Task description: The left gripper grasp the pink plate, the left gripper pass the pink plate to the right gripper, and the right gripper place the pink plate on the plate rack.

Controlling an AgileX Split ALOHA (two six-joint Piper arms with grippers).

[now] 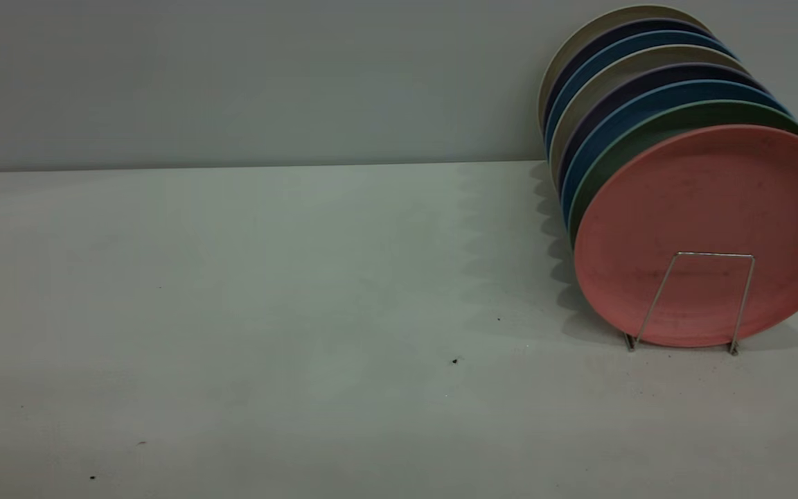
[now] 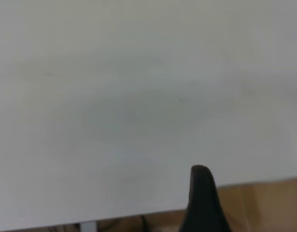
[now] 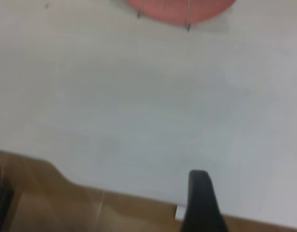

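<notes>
Pink plate (image 1: pixel 711 229) upright in plate rack (image 1: pixel 693 301) per exterior; grippers' state unclear.

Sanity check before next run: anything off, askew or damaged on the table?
Nothing damaged or spilled. The pink plate stands upright at the front of the plate rack, in line with the other plates behind it. A few dark specks dot the table.

White table (image 1: pixel 267 333), grey wall (image 1: pixel 233 76).

Dim, even light with a greenish cast; the plates (image 1: pixel 655 125) throw soft scalloped shadows leftward onto the table (image 1: pixel 267 312); both wrist views are blurred.
</notes>
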